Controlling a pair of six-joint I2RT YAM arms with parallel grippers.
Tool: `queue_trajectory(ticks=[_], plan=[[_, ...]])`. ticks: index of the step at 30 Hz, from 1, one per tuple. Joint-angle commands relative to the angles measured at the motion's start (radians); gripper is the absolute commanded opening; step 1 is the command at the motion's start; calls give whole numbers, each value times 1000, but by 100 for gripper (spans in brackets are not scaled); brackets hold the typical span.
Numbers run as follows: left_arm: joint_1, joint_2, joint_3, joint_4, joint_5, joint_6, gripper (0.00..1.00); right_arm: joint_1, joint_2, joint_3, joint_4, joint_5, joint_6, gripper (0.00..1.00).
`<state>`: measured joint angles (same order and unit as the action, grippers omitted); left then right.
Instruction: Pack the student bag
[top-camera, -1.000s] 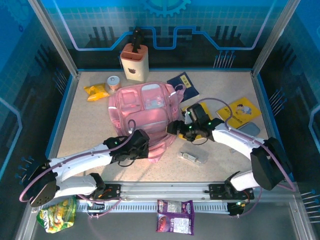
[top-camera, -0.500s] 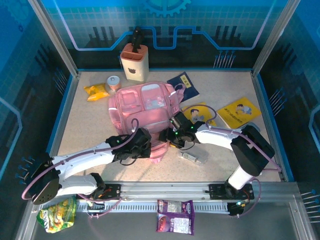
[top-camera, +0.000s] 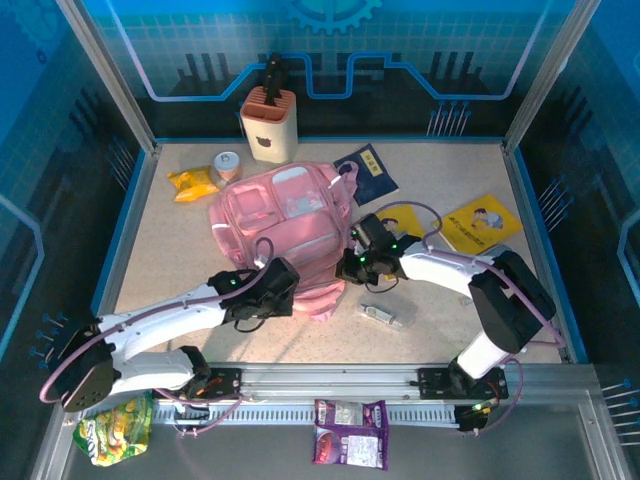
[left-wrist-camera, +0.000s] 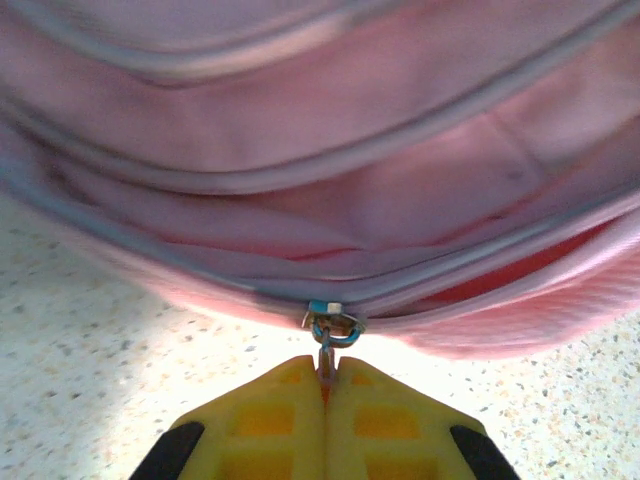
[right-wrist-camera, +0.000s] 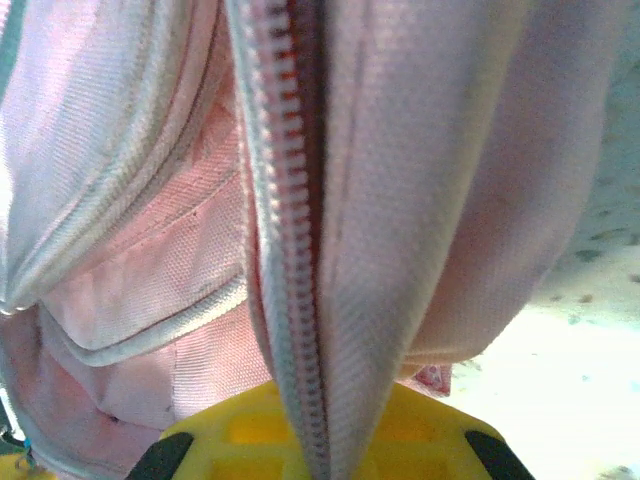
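The student bag (top-camera: 280, 225), pink with pale grey zip trim, lies rumpled in the middle of the table. My left gripper (top-camera: 288, 287) is at its near edge. In the left wrist view its yellow fingers (left-wrist-camera: 270, 420) are shut (left-wrist-camera: 327, 362) on the small metal zip pull (left-wrist-camera: 330, 330) below the bag (left-wrist-camera: 330, 200). My right gripper (top-camera: 352, 262) is at the bag's right side. In the right wrist view it (right-wrist-camera: 325, 425) is shut on a fold of the bag's fabric (right-wrist-camera: 420, 180), with the zip teeth (right-wrist-camera: 290, 230) running down between the fingers.
A beige holder (top-camera: 268, 125), a small jar (top-camera: 228, 165) and a yellow snack packet (top-camera: 192, 183) stand behind the bag. A dark booklet (top-camera: 368, 172) and a yellow book (top-camera: 483, 222) lie to the right. A small silver item (top-camera: 385, 315) lies near the front.
My right gripper moved in to the bag's right side and closed on its zip edge. The bag has shifted a little left and bunched up. The left gripper stays shut on the pull.
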<state>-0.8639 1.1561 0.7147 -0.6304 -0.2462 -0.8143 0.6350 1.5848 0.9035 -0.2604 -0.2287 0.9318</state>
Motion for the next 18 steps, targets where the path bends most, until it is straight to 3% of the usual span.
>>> queue_trajectory(ticks=[1,10,18], plan=[[30,-52,-44,-146,-68,-59,0,-63,-74,22,-41,-30,-123,0],[222,-91,-100,-110,-110,-22,0,-138,-81,51,-86,-99,-217,0],[481,-54,-96,13,-99,99,0,-146,-42,46,-56,-179,-253,0]])
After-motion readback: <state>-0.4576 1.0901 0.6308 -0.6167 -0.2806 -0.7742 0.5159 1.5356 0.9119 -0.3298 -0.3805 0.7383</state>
